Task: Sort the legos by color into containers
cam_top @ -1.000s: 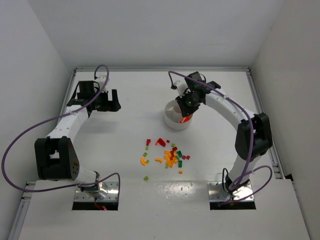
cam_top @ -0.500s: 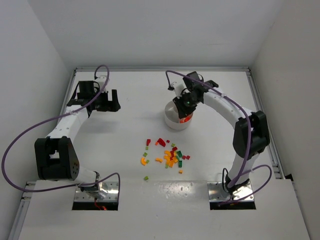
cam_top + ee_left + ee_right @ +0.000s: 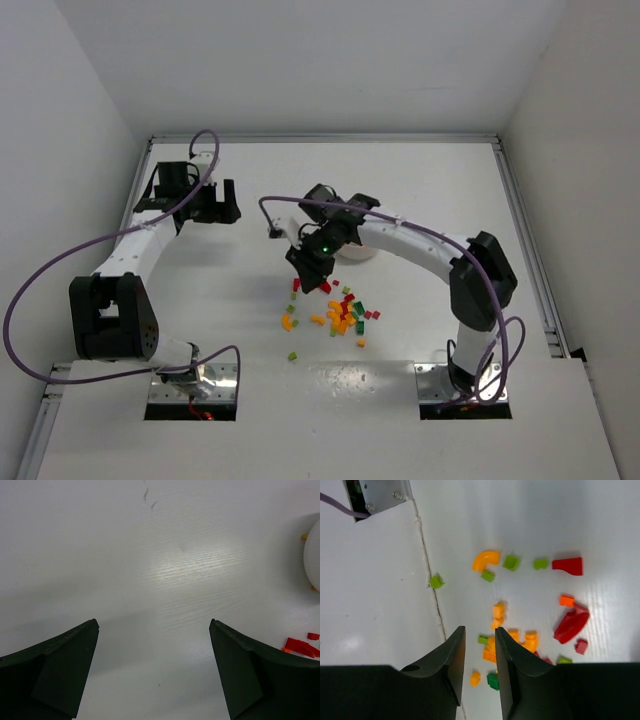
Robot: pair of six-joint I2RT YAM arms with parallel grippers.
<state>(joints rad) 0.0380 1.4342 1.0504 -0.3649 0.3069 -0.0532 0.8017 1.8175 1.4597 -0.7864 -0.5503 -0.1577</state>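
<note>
The legos (image 3: 345, 315) lie scattered mid-table in red, orange, yellow and green. My right gripper (image 3: 310, 278) hovers just left of and above that scatter, narrowly open, with nothing between its jaws. In the right wrist view the right gripper (image 3: 479, 628) looks down on an orange curved brick (image 3: 486, 558), red pieces (image 3: 571, 622) and green ones (image 3: 436, 581). The white dish with the containers (image 3: 366, 251) is mostly hidden behind the right arm; its rim (image 3: 312, 555) shows in the left wrist view. My left gripper (image 3: 218, 212) is wide open and empty at the far left, over bare table (image 3: 154, 622).
A seam (image 3: 432, 595) crosses the tabletop near the bricks. Metal mounting plates (image 3: 192, 385) sit at the near edge by the arm bases. White walls enclose the table on three sides.
My right arm has swung from over the dish to the left and nearer, above the lego scatter, and its jaws have parted slightly. The left arm has not moved.
</note>
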